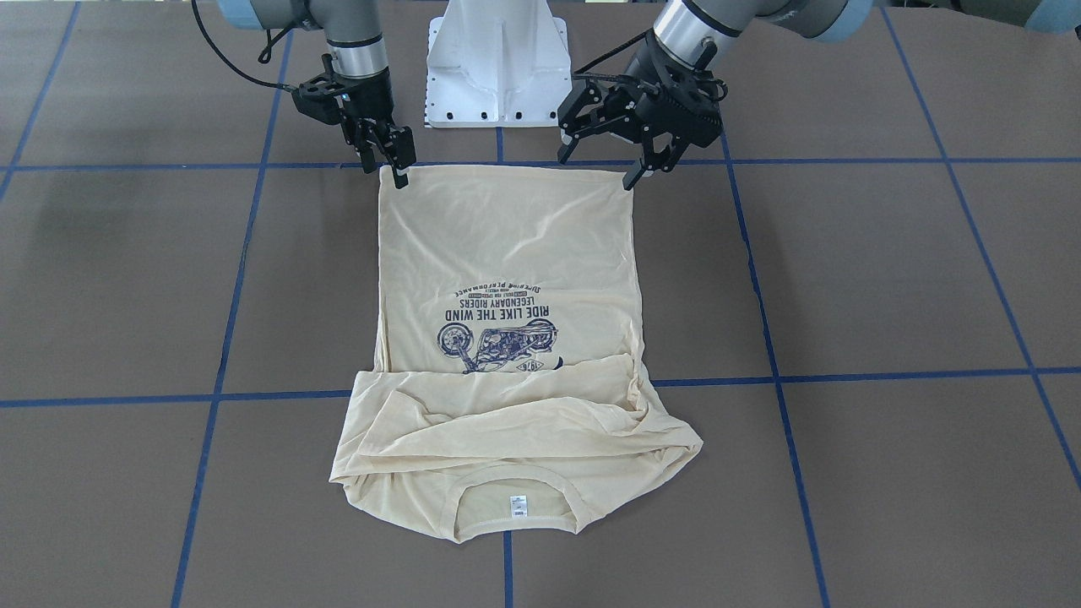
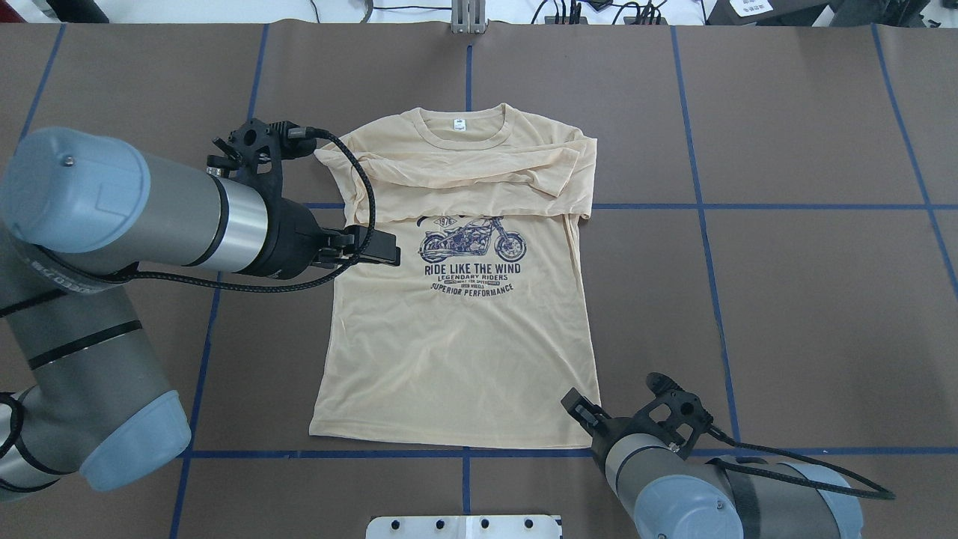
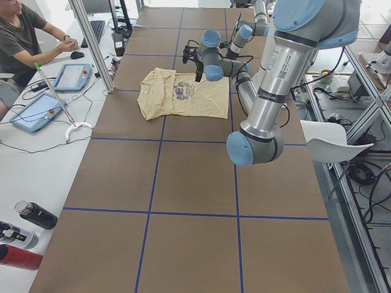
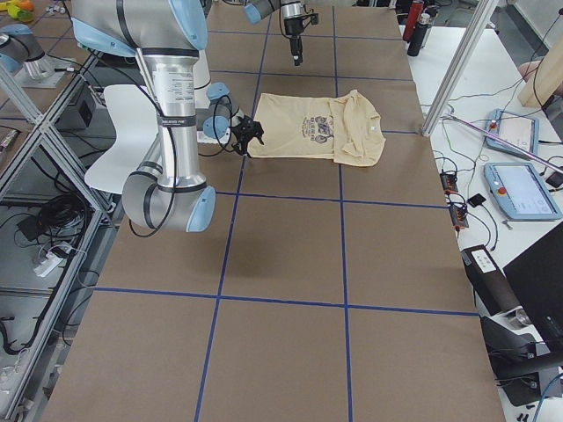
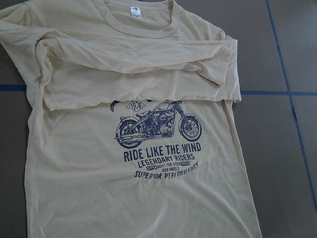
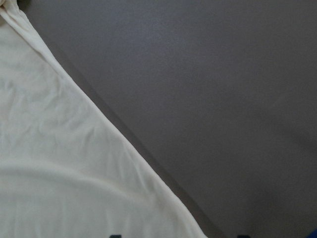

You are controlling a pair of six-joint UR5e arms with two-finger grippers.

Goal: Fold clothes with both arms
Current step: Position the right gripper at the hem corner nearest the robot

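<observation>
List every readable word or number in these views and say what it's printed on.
"1976": badge in the T-shirt print.
"RIDE LIKE THE WIND": same print.
"LEGENDARY RIDERS": same print.
"IRON WHEELS": same print.
"SUPERIOR PERFORMANCE": same print.
Too small to read: the boxed line under "LEGENDARY RIDERS", the neck label, and the sticker on the left arm.

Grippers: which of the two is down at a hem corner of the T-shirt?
The right gripper, low at a hem corner of the T-shirt; the left gripper, jaws wide open, hangs higher above the cloth.
</observation>
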